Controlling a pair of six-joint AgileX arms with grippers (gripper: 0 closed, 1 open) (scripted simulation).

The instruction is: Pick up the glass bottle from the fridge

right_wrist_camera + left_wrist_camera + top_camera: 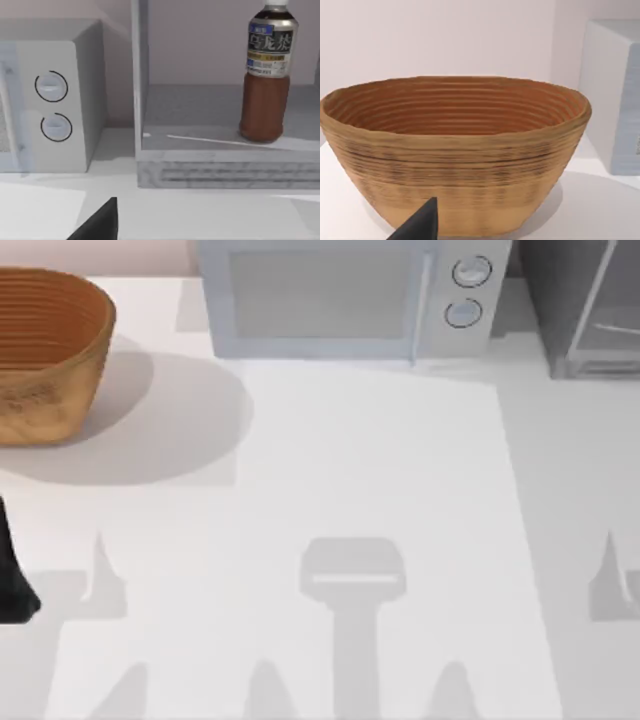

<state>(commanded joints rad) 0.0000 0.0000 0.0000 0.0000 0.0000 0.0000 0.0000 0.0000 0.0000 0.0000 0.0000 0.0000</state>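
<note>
The glass bottle (266, 80) stands upright inside the fridge (225, 172), on its grey floor toward one side. It has a white cap, a dark label band and a brown lower body. The fridge's front is open to the right wrist view, with a pale frame post (139, 75) beside the compartment. From above, the fridge (585, 310) sits at the table's far right corner. A dark part of my right gripper (100, 222) shows well short of the fridge, nothing in it. My left gripper (420, 225) hangs in front of the basket; my left arm (12, 575) is parked at the table's left edge.
A large woven basket (45, 355) stands at the far left, also close in the left wrist view as the basket (455, 150). A pale blue-grey microwave (340, 300) with two dials (468, 290) sits at the back centre, just left of the fridge. White table (380, 490) lies in front.
</note>
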